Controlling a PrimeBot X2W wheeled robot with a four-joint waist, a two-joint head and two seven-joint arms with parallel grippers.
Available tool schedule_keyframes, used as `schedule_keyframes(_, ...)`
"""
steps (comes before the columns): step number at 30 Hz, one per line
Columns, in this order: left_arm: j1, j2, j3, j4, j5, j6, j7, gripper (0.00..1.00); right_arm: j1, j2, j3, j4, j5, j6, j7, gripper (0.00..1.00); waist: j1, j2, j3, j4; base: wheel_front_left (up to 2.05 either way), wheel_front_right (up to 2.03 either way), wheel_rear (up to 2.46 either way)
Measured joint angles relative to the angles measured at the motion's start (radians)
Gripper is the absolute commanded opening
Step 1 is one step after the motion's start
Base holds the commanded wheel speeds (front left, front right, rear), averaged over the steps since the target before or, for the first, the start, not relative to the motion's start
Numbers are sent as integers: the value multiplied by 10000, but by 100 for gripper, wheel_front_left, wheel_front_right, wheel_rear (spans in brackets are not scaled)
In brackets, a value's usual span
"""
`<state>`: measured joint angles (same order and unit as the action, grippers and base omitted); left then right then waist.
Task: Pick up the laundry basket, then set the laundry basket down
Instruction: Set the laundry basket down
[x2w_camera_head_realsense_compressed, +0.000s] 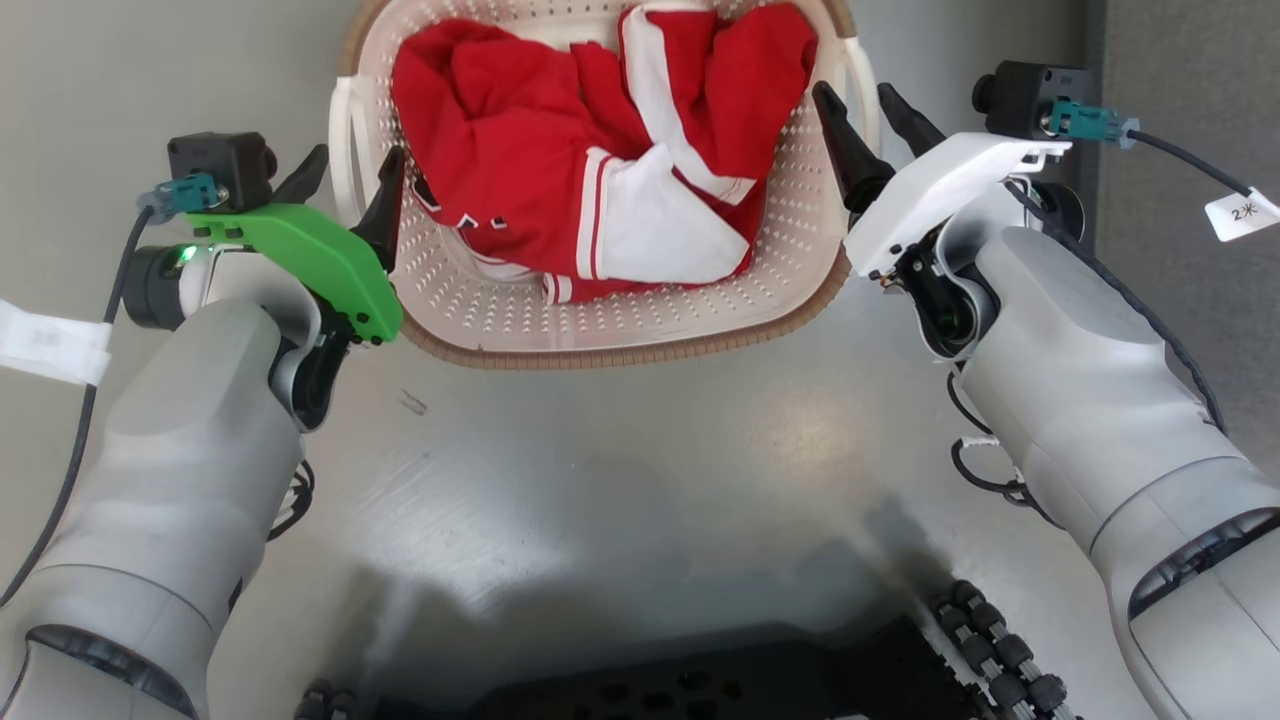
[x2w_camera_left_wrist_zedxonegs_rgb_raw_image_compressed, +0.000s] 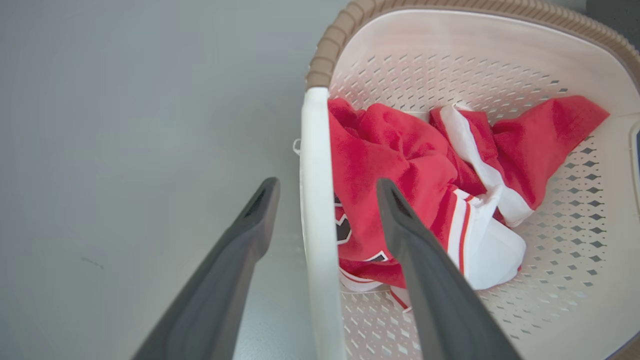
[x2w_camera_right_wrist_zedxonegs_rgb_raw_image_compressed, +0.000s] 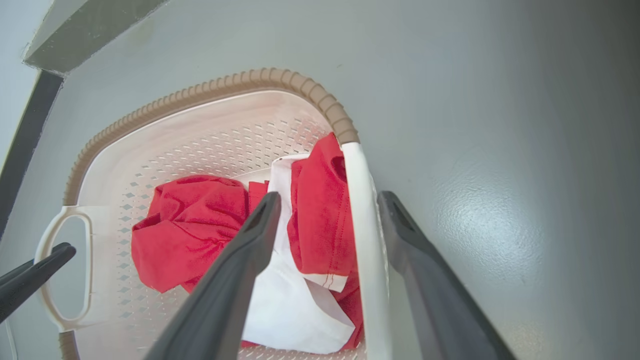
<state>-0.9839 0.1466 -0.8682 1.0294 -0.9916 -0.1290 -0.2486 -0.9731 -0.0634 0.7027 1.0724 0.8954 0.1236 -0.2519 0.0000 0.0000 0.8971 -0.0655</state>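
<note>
The cream perforated laundry basket (x2w_camera_head_realsense_compressed: 500, 300) with a brown rim stands on the grey floor, holding a red and white garment (x2w_camera_head_realsense_compressed: 600, 150). My left gripper (x2w_camera_head_realsense_compressed: 355, 160) is open, one finger outside and one inside the basket's white left handle (x2w_camera_left_wrist_zedxonegs_rgb_raw_image_compressed: 315, 200). My right gripper (x2w_camera_head_realsense_compressed: 856, 95) is open too, astride the right handle (x2w_camera_right_wrist_zedxonegs_rgb_raw_image_compressed: 362, 210). In the left wrist view the left gripper (x2w_camera_left_wrist_zedxonegs_rgb_raw_image_compressed: 326, 182) shows clear gaps between its fingers and the handle bar. The right gripper (x2w_camera_right_wrist_zedxonegs_rgb_raw_image_compressed: 328, 196) shows the same in the right wrist view, where the left gripper's fingers (x2w_camera_right_wrist_zedxonegs_rgb_raw_image_compressed: 35, 272) appear at the far handle.
Grey floor (x2w_camera_head_realsense_compressed: 640, 450) surrounds the basket. My black wheeled base (x2w_camera_head_realsense_compressed: 700, 680) lies at the bottom of the head view. A dark panel (x2w_camera_head_realsense_compressed: 1180, 60) runs along the far right, and a dark strip (x2w_camera_right_wrist_zedxonegs_rgb_raw_image_compressed: 25, 135) borders the floor behind the basket.
</note>
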Motion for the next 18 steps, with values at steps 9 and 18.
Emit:
schedule_keyframes(9,520,203,27,-86,-15,0,-2,100,419,6,-322,-267,-326,0,0,100,0,0,-786,-91,0,0,0)
schedule_keyframes(18,859,522,560,-1035,90,0,-4,100,781,-58,-1091,-1158,-888,0,0,100,0,0,-1872,-234,0,0,0)
